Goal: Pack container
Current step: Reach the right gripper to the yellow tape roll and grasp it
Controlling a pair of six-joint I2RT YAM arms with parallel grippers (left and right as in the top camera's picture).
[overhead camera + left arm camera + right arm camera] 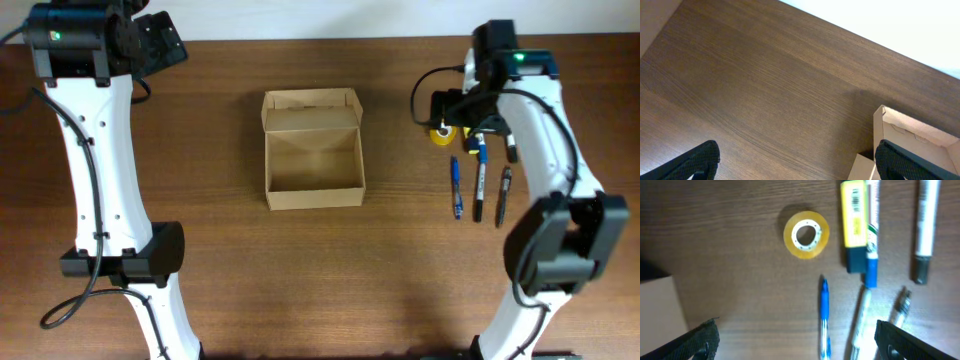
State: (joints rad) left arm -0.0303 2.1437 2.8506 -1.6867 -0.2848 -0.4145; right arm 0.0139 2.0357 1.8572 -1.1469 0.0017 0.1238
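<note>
The box (313, 150) sits open in the middle of the desk (400, 270), with its lid flap (311, 103) folded back on the far side and nothing visible inside. The loose items lie well to its right: a tape roll (806, 234) lying flat, a yellow highlighter (854, 225) just beside it, a grey marker (924, 230) further right, and a blue pen (824, 315) nearer, among other pens.

The right tool (796, 330) hangs over this group, released, with its fingers (695, 342) spread wide and nothing between them. The left tool (797, 150) is also released and empty. It is parked at the far left, with only a corner of the box in its view.

The step in hand looks like the first pick, most likely the tape roll. In the wrist view the roll is close to the tool's midline but ahead of the fingertips. The tool should therefore move forward until the roll is centred between the fingers, and only then descend.

The highlighter is close on the roll's right side, so that finger needs to drop into the gap without nudging it. The tool should close across the roll's outer rim, low down near the desk, since a flat ring could slip out of a high grip. It should then lift straight up, clear the box wall, and let go low inside the box.
</note>
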